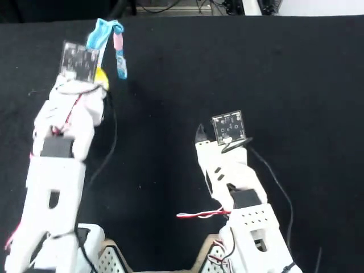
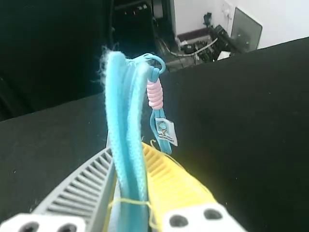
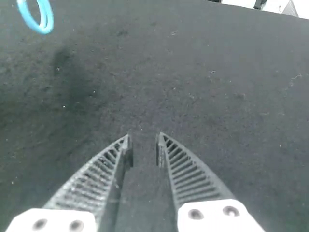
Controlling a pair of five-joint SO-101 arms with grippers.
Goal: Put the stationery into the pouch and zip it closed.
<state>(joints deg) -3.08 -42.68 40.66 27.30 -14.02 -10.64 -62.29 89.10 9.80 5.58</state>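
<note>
Two fingers of the left gripper (image 2: 126,151), one grey (image 2: 84,181) and one yellow (image 2: 166,181), are clamped on the light blue pouch (image 2: 120,96), which is seen edge-on as a folded strip of fabric standing up out of the jaws. At the pouch's upper end a blue ring (image 2: 153,60) carries a pink cord (image 2: 154,93), and a small white tag (image 2: 165,130) hangs from that cord beside the yellow finger. In the high view the pouch sits just beyond the gripper's tips, over the far left part of the black table (image 1: 256,74), with the cord and tag dangling toward the middle.

The right gripper (image 3: 144,150) is nearly closed, its jaws parallel with a narrow slot between them through which bare tabletop shows. It is near the table's middle, well apart from the pouch. A light blue loop (image 3: 36,14) shows at the edge of its wrist view; it belongs to the pouch.

Behind each gripper, the left arm (image 1: 62,142) and right arm (image 1: 233,176) run back to the near edge, and red and white wires (image 1: 199,215) stick out beside the right one.
</note>
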